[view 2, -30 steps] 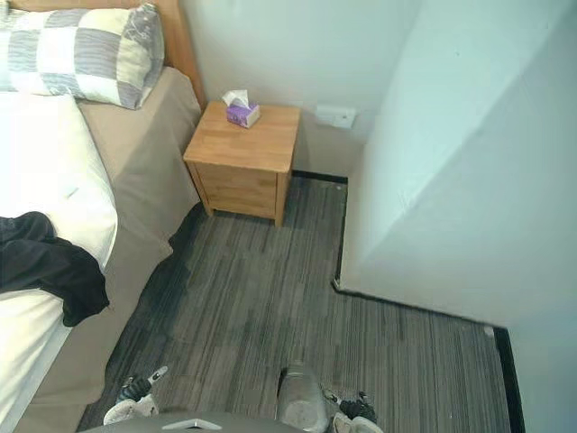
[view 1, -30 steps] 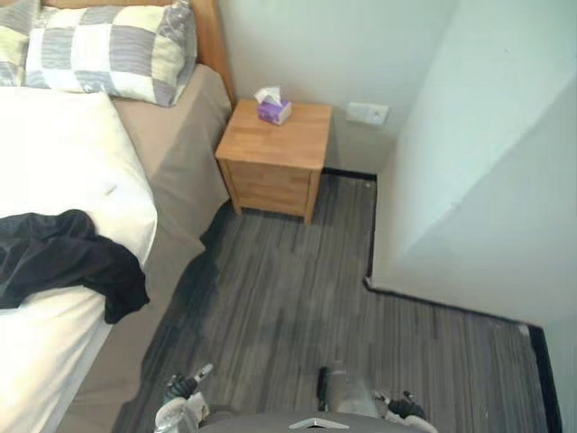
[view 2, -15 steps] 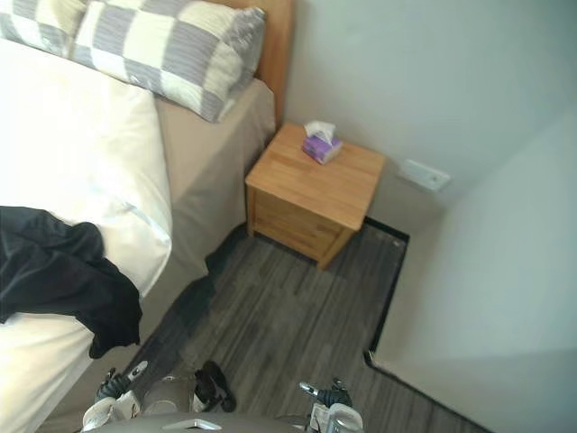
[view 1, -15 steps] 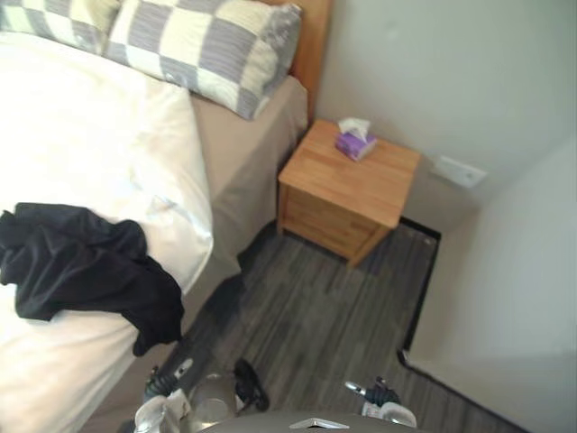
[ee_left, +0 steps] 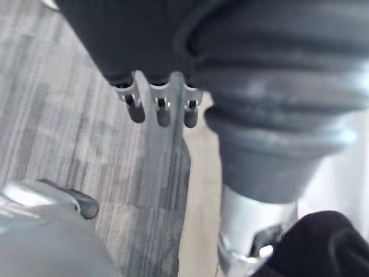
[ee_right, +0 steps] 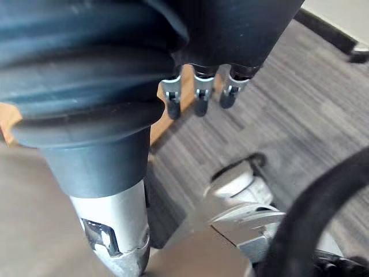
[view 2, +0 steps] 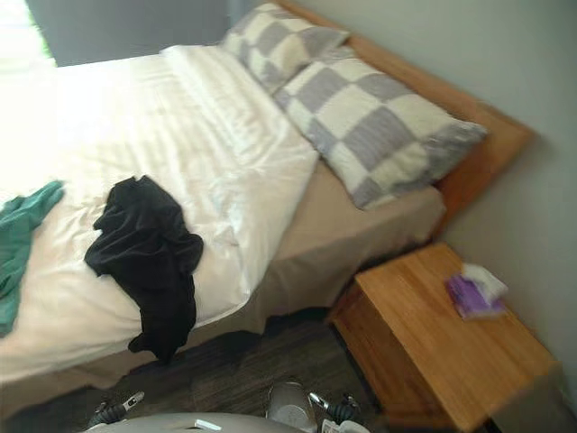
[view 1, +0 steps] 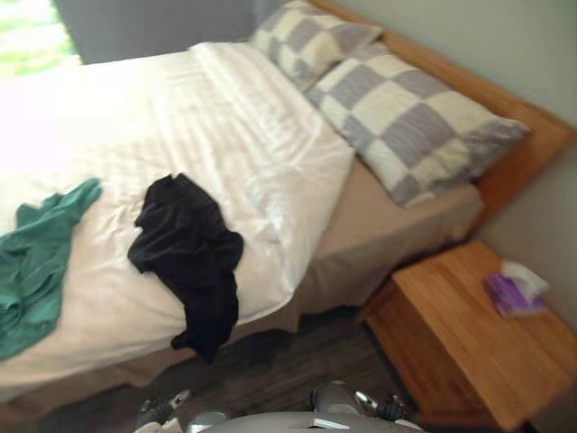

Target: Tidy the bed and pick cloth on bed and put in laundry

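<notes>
black cloth point(view 1: 187, 251) | green cloth point(view 1: 36, 271) | white duvet point(view 1: 207, 117) | grey-cream checked pillows point(view 1: 406, 122) | tissue box point(view 1: 509, 294) seemingly purple

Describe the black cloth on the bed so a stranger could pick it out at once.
Start at the bed with the white duvet. Near its side edge lies a crumpled black cloth, one end hanging over the side. Its neighbour, the green cloth, lies further from the checked pillows.
</notes>
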